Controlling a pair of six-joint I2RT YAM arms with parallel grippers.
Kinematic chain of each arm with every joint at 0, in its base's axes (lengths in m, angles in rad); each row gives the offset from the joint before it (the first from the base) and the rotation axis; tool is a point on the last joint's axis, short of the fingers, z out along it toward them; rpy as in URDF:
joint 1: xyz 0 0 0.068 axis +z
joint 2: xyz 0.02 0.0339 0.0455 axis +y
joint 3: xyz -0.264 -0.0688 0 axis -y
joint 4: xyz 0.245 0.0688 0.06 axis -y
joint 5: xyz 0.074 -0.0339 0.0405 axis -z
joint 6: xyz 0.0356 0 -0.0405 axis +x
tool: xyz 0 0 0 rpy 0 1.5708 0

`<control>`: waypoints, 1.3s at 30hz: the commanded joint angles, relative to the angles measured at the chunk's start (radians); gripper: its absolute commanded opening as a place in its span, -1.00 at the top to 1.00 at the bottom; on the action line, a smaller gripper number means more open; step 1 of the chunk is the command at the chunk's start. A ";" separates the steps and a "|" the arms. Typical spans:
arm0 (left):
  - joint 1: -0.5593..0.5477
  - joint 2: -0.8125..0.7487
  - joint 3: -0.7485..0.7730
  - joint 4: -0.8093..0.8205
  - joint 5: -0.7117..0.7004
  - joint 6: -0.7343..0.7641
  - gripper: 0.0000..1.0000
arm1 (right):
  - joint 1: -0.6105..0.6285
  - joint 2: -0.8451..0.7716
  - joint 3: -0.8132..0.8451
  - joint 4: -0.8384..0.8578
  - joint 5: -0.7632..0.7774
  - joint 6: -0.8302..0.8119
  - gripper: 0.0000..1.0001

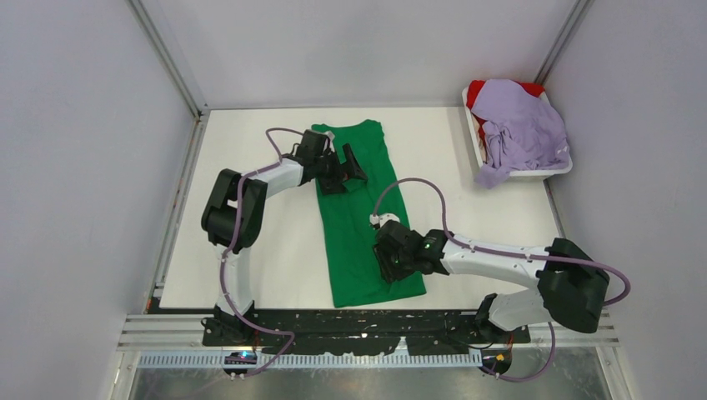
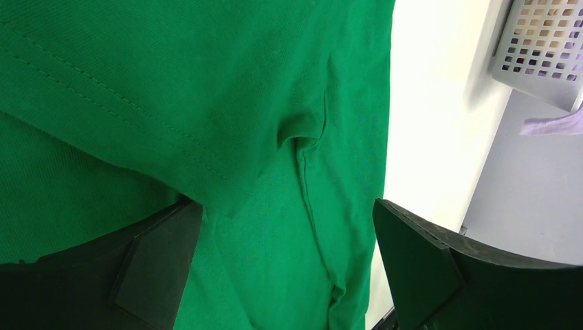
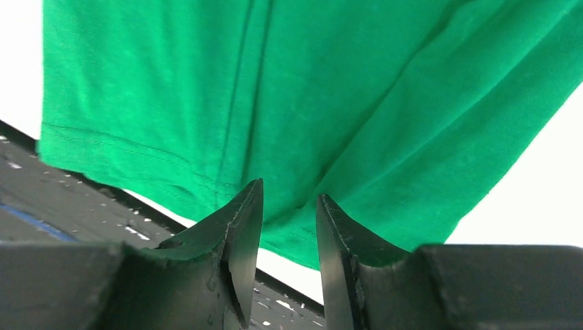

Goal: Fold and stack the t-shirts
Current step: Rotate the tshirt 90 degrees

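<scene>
Green shirt (image 1: 363, 225) lies in a long strip on the table (image 1: 258, 242), so I reckon I'm mid-fold. Left claw (image 1: 346, 177) hangs wide apart over its 12 o'clock half. Right claw (image 1: 390, 260), near 6, is almost together, and I can't tell if it's pinching cloth. Next I need a firm hem grab, then carry it toward 12.

T-shirt (image 1: 360, 233) on table (image 1: 250, 250) centre; tray (image 1: 542, 172) far right holds t-shirt heap (image 1: 521, 125).

Top overhead; wrist cams close, sharing green shirt (image 1: 358, 225).
</scene>
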 commanded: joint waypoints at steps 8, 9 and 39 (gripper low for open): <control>0.004 -0.018 0.013 -0.004 0.015 0.021 -0.99 | 0.004 0.079 0.004 -0.007 0.056 0.035 0.59; 0.005 -0.018 0.012 -0.003 0.014 0.021 -0.99 | 0.005 0.077 0.003 -0.007 0.059 0.035 0.71; -0.029 -0.229 -0.036 -0.067 0.053 0.113 -0.99 | 0.096 -0.042 0.076 0.101 -0.075 -0.055 -0.58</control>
